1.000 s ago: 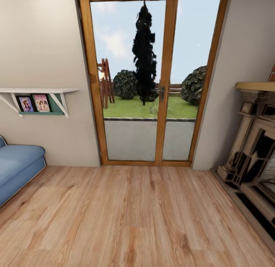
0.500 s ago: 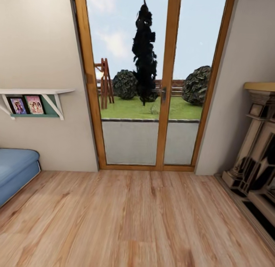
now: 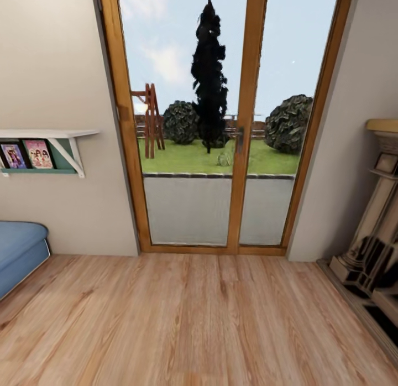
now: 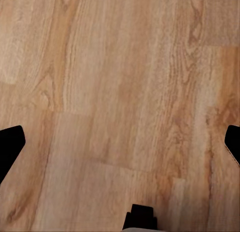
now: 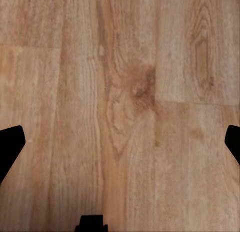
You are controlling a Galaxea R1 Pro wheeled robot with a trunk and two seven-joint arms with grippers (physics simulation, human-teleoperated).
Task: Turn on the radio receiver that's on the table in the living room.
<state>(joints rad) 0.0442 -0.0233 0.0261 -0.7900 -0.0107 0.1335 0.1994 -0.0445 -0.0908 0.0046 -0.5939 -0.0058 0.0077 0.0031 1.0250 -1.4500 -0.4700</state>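
Floorboards of pale wood run from the near edge of the head view up to a tall glass door in an orange-brown wooden frame, set in a beige wall. Through the panes show a strip of lawn, a dark narrow tree, two rounded bushes and a red-brown wooden frame standing on the grass. On the wall to the left of the door hangs a white shelf on brackets, with two small framed pictures standing under it on a green ledge. Below that, at the left edge, is the rounded end of a blue sofa, resting on the floor. At the right edge stands part of a cream and black fireplace surround with a yellowish mantel top. Both wrist views look straight down on bare planks: the left gripper and the right gripper each have their dark fingertips spread wide at opposite edges, released, with nothing between them.
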